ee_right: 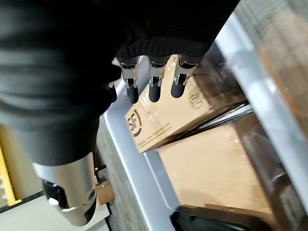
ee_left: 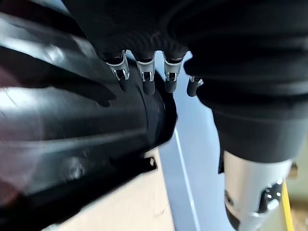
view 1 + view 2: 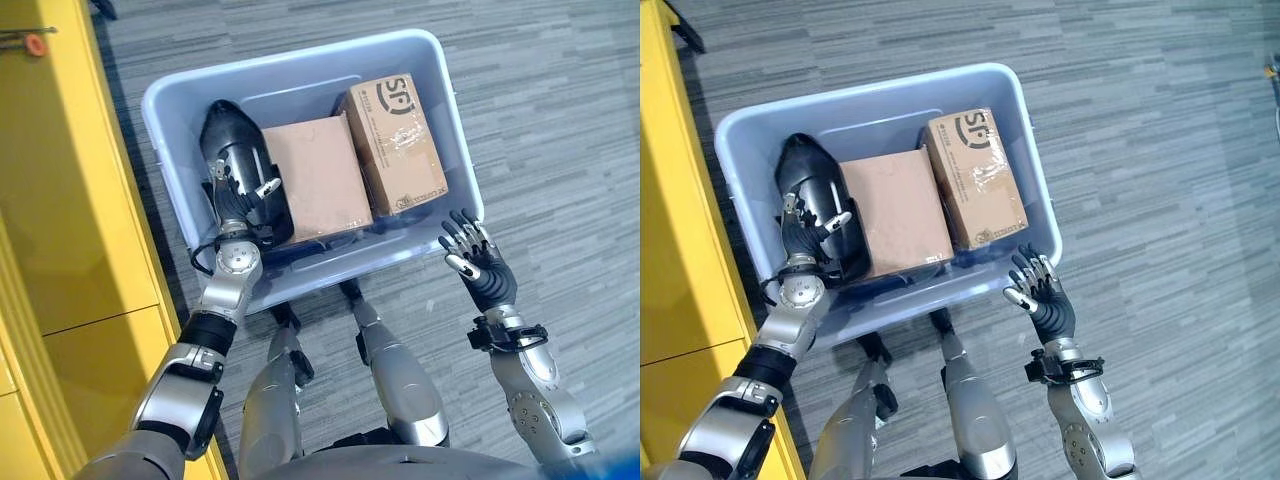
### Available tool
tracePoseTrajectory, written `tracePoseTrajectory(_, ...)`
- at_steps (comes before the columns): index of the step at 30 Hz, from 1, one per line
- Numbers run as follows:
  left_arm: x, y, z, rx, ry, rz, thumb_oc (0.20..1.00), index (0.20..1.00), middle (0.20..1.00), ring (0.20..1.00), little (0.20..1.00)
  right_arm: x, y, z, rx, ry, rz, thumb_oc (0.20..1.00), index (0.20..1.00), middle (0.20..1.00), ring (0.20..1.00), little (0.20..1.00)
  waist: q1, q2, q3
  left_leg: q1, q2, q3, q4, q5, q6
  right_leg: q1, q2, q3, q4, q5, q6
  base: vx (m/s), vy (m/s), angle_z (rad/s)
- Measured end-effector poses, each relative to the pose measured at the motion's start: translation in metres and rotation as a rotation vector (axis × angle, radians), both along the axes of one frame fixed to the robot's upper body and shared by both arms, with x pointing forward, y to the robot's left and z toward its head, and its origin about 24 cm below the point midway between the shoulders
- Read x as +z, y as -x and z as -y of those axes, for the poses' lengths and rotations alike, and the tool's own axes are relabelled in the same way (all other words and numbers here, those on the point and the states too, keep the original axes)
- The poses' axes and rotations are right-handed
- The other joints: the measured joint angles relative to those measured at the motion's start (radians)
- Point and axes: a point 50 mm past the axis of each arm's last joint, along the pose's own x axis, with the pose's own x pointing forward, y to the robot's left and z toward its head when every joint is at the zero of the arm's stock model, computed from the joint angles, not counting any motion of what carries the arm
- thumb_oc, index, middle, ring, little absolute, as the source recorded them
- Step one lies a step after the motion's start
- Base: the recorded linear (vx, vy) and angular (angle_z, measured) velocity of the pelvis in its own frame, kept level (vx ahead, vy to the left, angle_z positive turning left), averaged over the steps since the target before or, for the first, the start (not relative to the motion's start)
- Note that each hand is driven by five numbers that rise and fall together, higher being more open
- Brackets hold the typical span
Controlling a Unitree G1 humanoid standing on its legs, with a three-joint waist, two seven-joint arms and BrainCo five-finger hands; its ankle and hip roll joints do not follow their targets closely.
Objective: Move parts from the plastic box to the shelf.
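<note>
While you reach: left hand (image 3: 232, 200) lies on the black part (image 3: 232, 148) — grip cannot be told.
Part axis: up-frame along the plastic box (image 3: 420, 48) left wall.
Right hand (image 3: 482, 262): fingers spread, outside — lower right.

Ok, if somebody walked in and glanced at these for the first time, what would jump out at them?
Probably the pale blue plastic box on the grey floor, holding a black part and two cardboard boxes side by side. The left hand is down in the box on the black part, while the right hand hangs open just outside the box's near right corner. A yellow shelf runs along the left.
</note>
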Motion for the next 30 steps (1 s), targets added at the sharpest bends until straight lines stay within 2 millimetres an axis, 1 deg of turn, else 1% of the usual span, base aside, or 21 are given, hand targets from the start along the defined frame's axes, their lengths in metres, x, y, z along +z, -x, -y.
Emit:
tracePoseTrajectory(1,0.004,-0.003,0.005,-0.022,-0.016,0.003,1.0,1.0,1.0,1.0,1.0,0.001,0.002,0.0,0.002,0.001,0.001,1.0,1.0,1.0,1.0,1.0,-0.01,-0.001,0.001,-0.005,0.0,0.001,0.0,0.0,0.0,-0.007,0.001,0.001,0.0,0.001,0.0,0.0,0.0,0.0)
tracePoseTrajectory(3,0.006,-0.009,0.006,-0.034,-0.044,-0.013,1.0,1.0,1.0,1.0,1.0,0.004,0.002,-0.002,0.014,-0.009,0.015,1.0,1.0,1.0,1.0,1.0,-0.02,-0.004,0.002,-0.01,0.001,0.004,0.0,0.0,0.0,-0.012,0.002,0.003,0.001,0.003,0.0,0.0,0.008,-0.05)
tracePoseTrajectory(5,0.009,-0.014,0.01,-0.052,-0.064,-0.023,1.0,1.0,1.0,1.0,1.0,0.005,0.002,-0.002,0.015,-0.016,0.02,1.0,1.0,1.0,1.0,1.0,-0.027,-0.017,0.008,-0.01,0.006,0.02,0.001,0.0,0.0,-0.02,0.006,0.004,0.001,0.012,0.0,0.0,0.014,-0.2)
tracePoseTrajectory(7,0.005,-0.02,0.011,-0.054,-0.079,-0.065,1.0,1.0,1.0,1.0,1.0,0.006,0.003,-0.003,0.02,-0.021,0.023,1.0,1.0,1.0,1.0,1.0,-0.032,-0.022,0.01,-0.01,0.01,0.035,0.001,0.0,0.0,-0.03,0.011,0.005,0.002,0.019,0.0,0.01,0.007,-0.22)
tracePoseTrajectory(8,0.003,-0.024,0.004,-0.031,-0.097,-0.097,1.0,1.0,1.0,1.0,1.0,0.007,0.003,-0.004,0.026,-0.027,0.029,1.0,1.0,1.0,1.0,1.0,-0.033,-0.025,0.01,-0.01,0.012,0.045,0.001,0.0,-0.001,-0.034,0.013,0.006,0.002,0.022,0.001,0.02,0.007,-0.25)
tracePoseTrajectory(11,0.0,-0.027,-0.005,-0.007,-0.088,-0.122,1.0,1.0,1.0,1.0,1.0,0.011,0.004,-0.006,0.045,-0.032,0.049,1.0,1.0,1.0,1.0,1.0,-0.049,-0.026,0.009,-0.009,0.017,0.056,0.001,0.0,-0.006,-0.039,0.02,0.014,0.002,0.028,0.0,0.03,-0.002,-0.15)
tracePoseTrajectory(14,-0.001,-0.028,-0.012,0.008,-0.046,-0.131,1.0,1.0,1.0,1.0,1.0,0.012,0.004,-0.006,0.054,-0.048,0.052,1.0,1.0,1.0,1.0,1.0,-0.044,-0.028,0.007,-0.006,0.03,0.076,0.004,0.006,-0.017,-0.044,0.033,0.033,0.001,0.043,-0.007,0.05,-0.017,-0.18)
tracePoseTrajectory(15,-0.004,-0.028,-0.011,0.007,-0.043,-0.138,1.0,1.0,1.0,1.0,1.0,0.012,0.004,-0.006,0.054,-0.048,0.052,1.0,1.0,1.0,1.0,1.0,-0.043,-0.027,0.005,-0.005,0.031,0.077,0.004,0.006,-0.017,-0.044,0.034,0.033,0.001,0.043,-0.007,0.07,-0.018,-0.09)
tracePoseTrajectory(18,-0.016,-0.023,0.001,-0.025,-0.013,-0.154,1.0,1.0,1.0,1.0,1.0,0.012,0.004,-0.006,0.054,-0.048,0.053,1.0,1.0,1.0,1.0,1.0,-0.036,-0.019,-0.004,-0.002,0.032,0.077,0.004,0.007,-0.019,-0.041,0.036,0.034,0.0,0.045,-0.009,0.04,-0.006,-0.01)
tracePoseTrajectory(23,-0.044,-0.009,0.03,-0.126,0.096,-0.191,1.0,1.0,1.0,1.0,1.0,0.012,0.004,-0.006,0.053,-0.048,0.053,1.0,1.0,1.0,1.0,1.0,-0.012,-0.014,-0.02,0.002,0.032,0.076,0.004,0.008,-0.019,-0.037,0.036,0.033,0.0,0.045,-0.009,0.02,-0.006,0.0)
tracePoseTrajectory(25,-0.059,0.002,0.042,-0.168,0.181,-0.215,1.0,1.0,1.0,1.0,1.0,0.011,0.003,-0.005,0.043,-0.046,0.046,1.0,1.0,1.0,1.0,1.0,0.007,-0.013,-0.021,0.011,0.032,0.076,0.004,0.008,-0.019,-0.027,0.035,0.032,-0.001,0.045,-0.009,0.02,-0.01,0.0)
tracePoseTrajectory(26,-0.07,0.013,0.047,-0.195,0.253,-0.232,1.0,1.0,1.0,1.0,1.0,0.011,0.004,-0.004,0.037,-0.046,0.042,1.0,1.0,1.0,1.0,1.0,0.011,-0.012,-0.021,0.017,0.032,0.074,0.004,0.008,-0.019,-0.018,0.035,0.031,-0.003,0.045,-0.009,0.04,-0.013,0.05)
tracePoseTrajectory(27,-0.087,0.024,0.051,-0.187,0.332,-0.28,1.0,1.0,1.0,1.0,1.0,0.011,0.003,-0.004,0.031,-0.046,0.041,1.0,1.0,1.0,1.0,1.0,0.021,-0.005,-0.025,0.018,0.032,0.07,0.004,0.008,-0.02,-0.015,0.034,0.027,-0.004,0.045,-0.009,0.03,-0.011,0.08)
tracePoseTrajectory(28,-0.093,0.028,0.05,-0.192,0.347,-0.301,1.0,1.0,1.0,1.0,1.0,0.011,0.002,-0.004,0.028,-0.046,0.04,1.0,1.0,1.0,1.0,1.0,0.032,0.0,-0.025,0.018,0.031,0.069,0.005,0.008,-0.02,-0.015,0.032,0.025,-0.004,0.045,-0.009,0.03,-0.004,0.06)
tracePoseTrajectory(30,-0.104,0.041,0.053,-0.239,0.328,-0.349,1.0,1.0,1.0,1.0,1.0,0.011,0.002,-0.002,0.017,-0.043,0.035,1.0,1.0,1.0,1.0,1.0,0.035,0.014,-0.03,0.02,0.029,0.067,0.005,0.008,-0.02,-0.012,0.03,0.024,-0.004,0.045,-0.009,0.02,-0.001,0.03)
